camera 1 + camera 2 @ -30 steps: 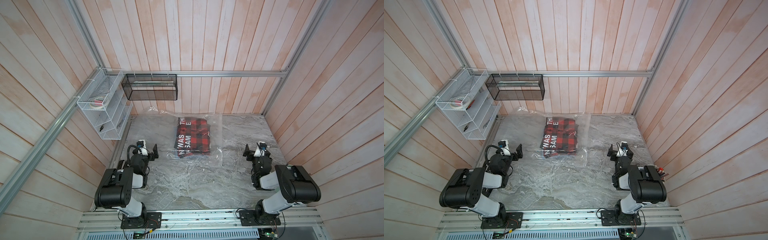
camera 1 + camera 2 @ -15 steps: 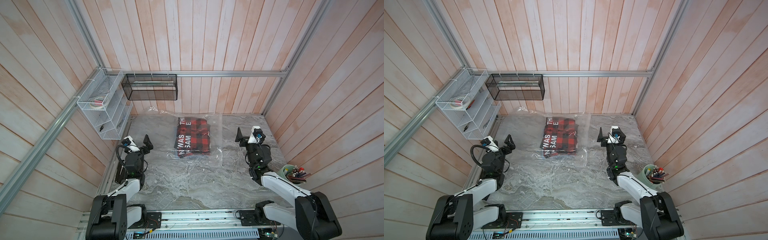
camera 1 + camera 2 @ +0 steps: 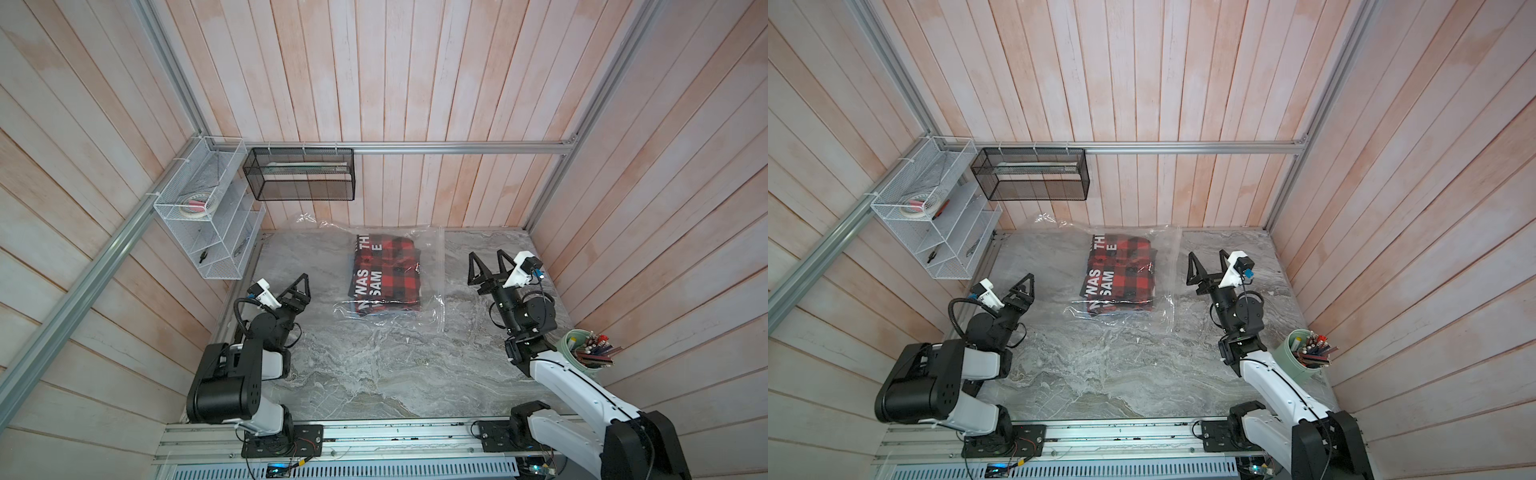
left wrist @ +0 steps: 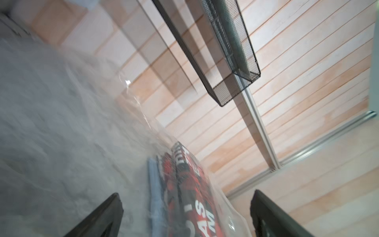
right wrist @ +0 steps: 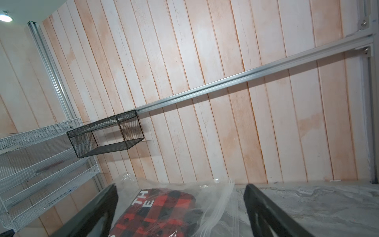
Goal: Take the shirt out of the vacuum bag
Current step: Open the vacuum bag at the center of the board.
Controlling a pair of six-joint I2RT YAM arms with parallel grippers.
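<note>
Crinkly clear vacuum bag [image 3: 430,266] wraps folded red-black plaid shirt [image 3: 388,278]; left gripper [image 3: 300,286] at nine o'clock, right gripper [image 3: 486,254] at three, both spread wide

blurred: grey marble tabletop [image 4: 41,133], left wrist view | part-hidden: folded red-and-black plaid shirt [image 3: 386,278], white lettering broken by folds | too small: white wire rack [image 3: 178,183] contents

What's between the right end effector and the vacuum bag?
Just bare tabletop, in both top views. The open right end effector hovers clear of the vacuum bag.
</note>
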